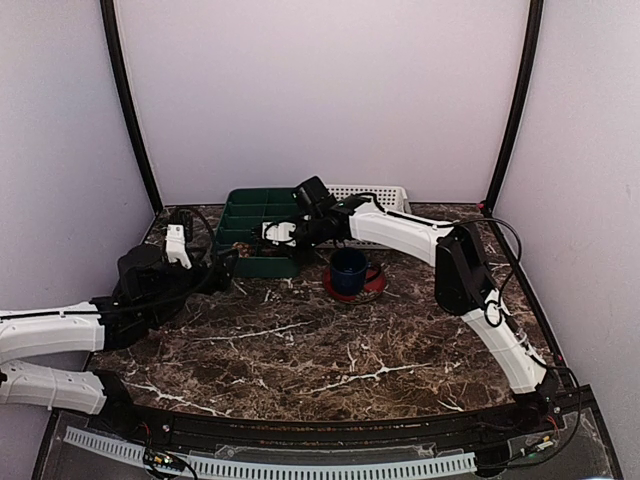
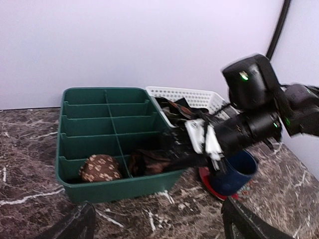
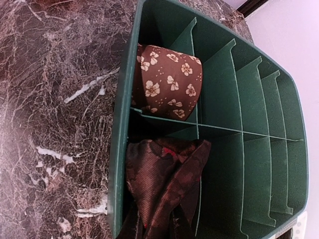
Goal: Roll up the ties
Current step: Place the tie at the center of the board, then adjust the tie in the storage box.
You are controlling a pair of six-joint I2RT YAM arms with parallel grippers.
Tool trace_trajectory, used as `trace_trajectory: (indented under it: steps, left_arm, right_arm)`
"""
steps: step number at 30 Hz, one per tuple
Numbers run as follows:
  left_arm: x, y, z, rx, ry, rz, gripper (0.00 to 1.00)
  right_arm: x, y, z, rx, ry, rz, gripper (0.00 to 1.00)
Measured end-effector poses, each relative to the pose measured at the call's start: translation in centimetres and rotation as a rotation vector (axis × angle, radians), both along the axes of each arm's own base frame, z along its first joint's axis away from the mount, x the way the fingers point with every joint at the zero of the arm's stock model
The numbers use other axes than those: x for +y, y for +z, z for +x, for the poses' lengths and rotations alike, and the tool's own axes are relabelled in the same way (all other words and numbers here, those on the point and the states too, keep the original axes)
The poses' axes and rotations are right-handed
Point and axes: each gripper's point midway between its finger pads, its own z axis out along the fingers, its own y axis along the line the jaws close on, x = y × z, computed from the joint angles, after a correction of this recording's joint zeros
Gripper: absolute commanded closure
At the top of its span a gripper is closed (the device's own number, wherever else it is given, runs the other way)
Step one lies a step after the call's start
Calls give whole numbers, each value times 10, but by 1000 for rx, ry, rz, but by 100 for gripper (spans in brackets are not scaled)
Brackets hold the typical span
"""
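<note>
tie (image 3: 164,184), dark and crumpled in the green tray (image 3: 118,149), sat pinched by the nearly closed right pincer (image 2: 172,152); left pincer (image 2: 159,224) gaped wide, empty.

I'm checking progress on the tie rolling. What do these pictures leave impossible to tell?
- Fingertips of the right gripper: buried in the dark tie, right wrist view; grip unconfirmed.
- Dark tie's end: cut off by that view's bottom edge.
- White basket contents: top view, right arm covers them; left wrist view, partly blocked too.

One rolled tie (image 3: 167,82), one mug (image 1: 349,268), one tray (image 1: 262,268)
</note>
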Motion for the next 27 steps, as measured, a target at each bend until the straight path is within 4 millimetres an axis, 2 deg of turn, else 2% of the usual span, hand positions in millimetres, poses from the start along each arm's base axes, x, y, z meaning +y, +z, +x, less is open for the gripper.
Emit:
trace_trajectory:
  steps: [2, 4, 7, 12, 15, 20, 27]
  left_arm:
    - [5, 9, 23, 38, 25, -1, 15]
    - [21, 7, 42, 75, 71, 3, 19]
    - [28, 6, 80, 167, 74, -5, 27]
    - [31, -15, 131, 324, 30, -7, 33]
    - [12, -30, 143, 405, -60, 1, 38]
    - [-21, -44, 159, 480, -200, -17, 45]
    - [-47, -66, 160, 561, -294, 1, 61]
  right_arm:
    - [0, 0, 0, -2, -2, 5, 100]
    - [0, 1, 0, -7, -4, 13, 100]
    - [-1, 2, -1, -16, -4, 23, 100]
    - [-1, 3, -1, -25, -2, 29, 100]
    - [-1, 3, -1, -27, 1, 29, 99]
    - [-1, 3, 0, -31, 4, 28, 97]
    - [0, 3, -1, -32, 4, 29, 93]
